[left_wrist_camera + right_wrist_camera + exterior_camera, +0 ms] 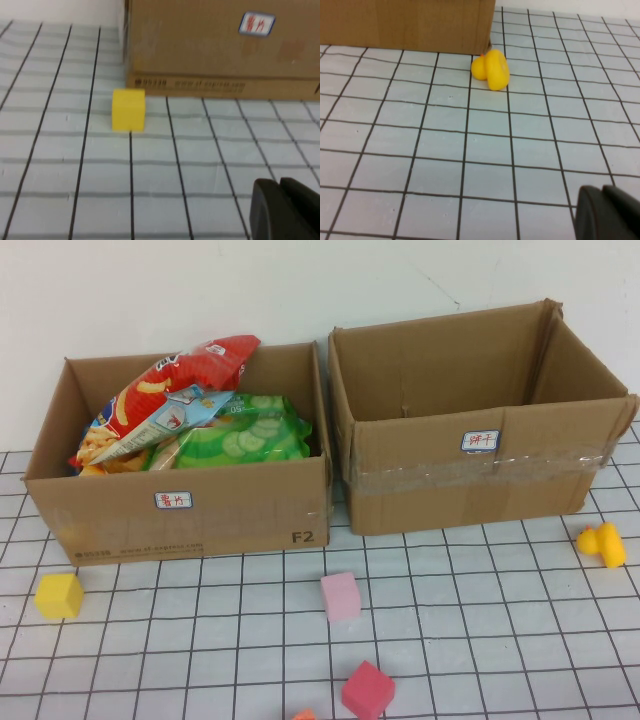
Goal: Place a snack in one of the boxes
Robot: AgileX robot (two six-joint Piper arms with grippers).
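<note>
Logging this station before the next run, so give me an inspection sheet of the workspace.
Surface: white gridded table.
Job's things: left box holds a red snack bag and a green snack bag; right box, no contents seen.
Clutter: yellow cube, pink cube, red cube, yellow duck, orange piece at the near edge.
Grippers: left gripper raised over the table, well short of the yellow cube; right gripper well short of the duck.
Cables: nothing seen.
Surroundings: plain white wall.
</note>
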